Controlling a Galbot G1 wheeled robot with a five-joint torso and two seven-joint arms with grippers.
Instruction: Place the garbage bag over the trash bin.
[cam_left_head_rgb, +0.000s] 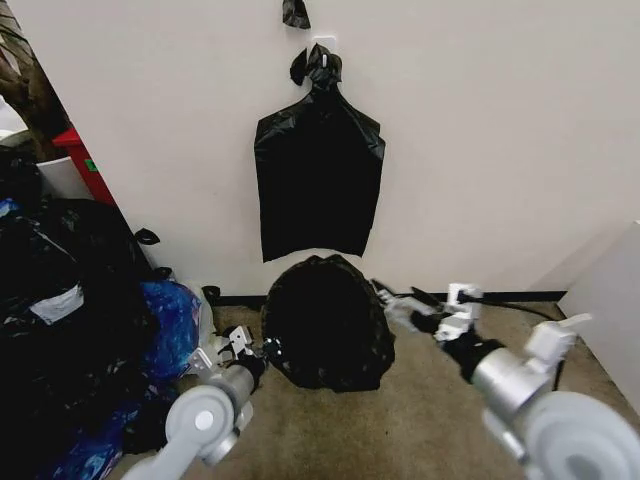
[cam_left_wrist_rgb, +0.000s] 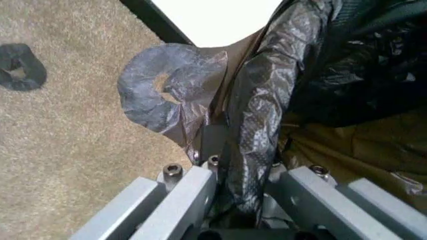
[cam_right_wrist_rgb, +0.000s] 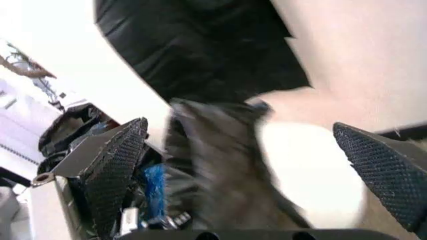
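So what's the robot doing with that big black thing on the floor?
It's fitting a garbage bag over a trash bin. The black bag already drapes over most of the bin by the wall, so the bin itself is mostly hidden. The left gripper is shut on the bag's plastic at the robot's left side. The right gripper sits open at the bag's other side, its pads apart. More black bags hang on the wall above, and a blue plastic bag lies to the left.

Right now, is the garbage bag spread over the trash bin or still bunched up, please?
Spread: the garbage bag drapes as a dome, hiding most of what is beneath; the left gripper pinches its edge.
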